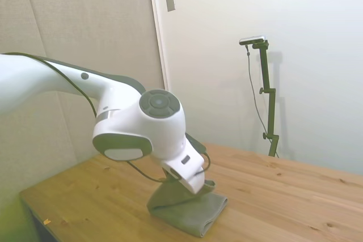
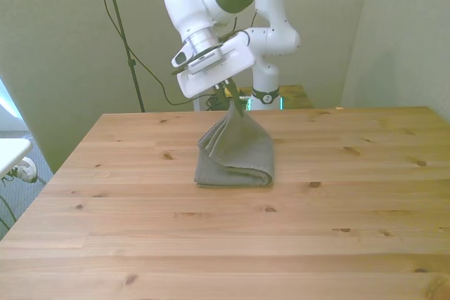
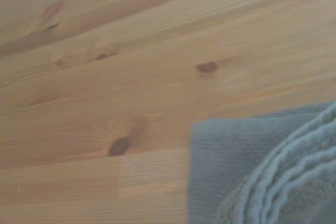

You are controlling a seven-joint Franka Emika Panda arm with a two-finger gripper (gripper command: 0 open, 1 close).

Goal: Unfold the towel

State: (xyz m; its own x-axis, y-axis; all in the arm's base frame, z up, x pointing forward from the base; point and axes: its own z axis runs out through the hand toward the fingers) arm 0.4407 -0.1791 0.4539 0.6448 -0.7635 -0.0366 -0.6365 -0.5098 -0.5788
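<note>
End effector (image 2: 232, 105) pinches towel (image 2: 235, 154) peak near surface (image 2: 211, 244) far edge; several layers may lift together, defeating unfolding.

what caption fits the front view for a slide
Gripper lifts one corner of the grey towel into a peak above the wooden table.

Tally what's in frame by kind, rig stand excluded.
Towels: 1, the grey towel, one corner pulled up into a peak, the rest on the table.
Tables: 1, the wooden table.
Robot arms: 1, its pincer shut on the towel's raised corner.
Total: 3
</note>
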